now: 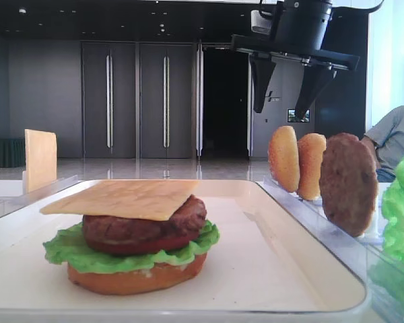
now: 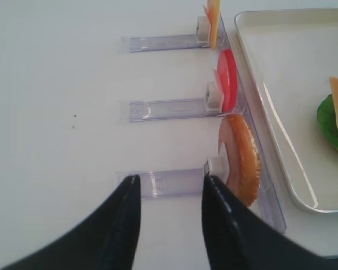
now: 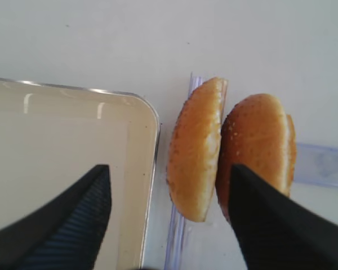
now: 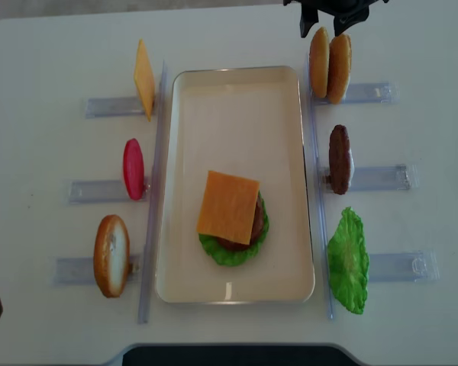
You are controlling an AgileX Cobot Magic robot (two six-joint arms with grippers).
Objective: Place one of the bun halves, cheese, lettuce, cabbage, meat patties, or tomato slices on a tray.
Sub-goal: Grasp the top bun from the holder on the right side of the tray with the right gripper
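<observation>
The right gripper [image 4: 326, 24] hangs above the far right corner of the worktop [image 4: 46, 61], over a pair of sesame bun tops [image 4: 329, 64] standing on edge side by side in a clear plastic rack [image 4: 366, 93]. Its jaws stand wide apart and hold nothing; in the right wrist view one dark finger [image 3: 276, 225] overlaps the outer bun top and the other sits over the corner of the tray [image 3: 73, 135], with only the inner bun top between them.

The cream-white tray [image 4: 237, 99] lies in the middle of the worktop. On it sits a partly built burger: an orange-brown bun base [image 1: 136, 277], green lettuce [image 1: 67, 252], a tomato slice [image 1: 138, 246], a meat patty [image 1: 145, 227] and a square cheese slice [image 4: 228, 207] on top, slightly askew.

To the right of the tray, a spare meat patty [image 4: 339, 158] stands on edge in its rack, and a loose lettuce leaf [image 4: 347, 261] lies nearer the front. To the left stand a cheese slice [image 4: 143, 78], a red tomato slice [image 4: 133, 168] and another bun half [image 4: 111, 255], each in its own rack.

The left gripper [image 2: 169, 194] hovers off to the front left, well away from the rack and that bun half, jaws parted and empty.
</observation>
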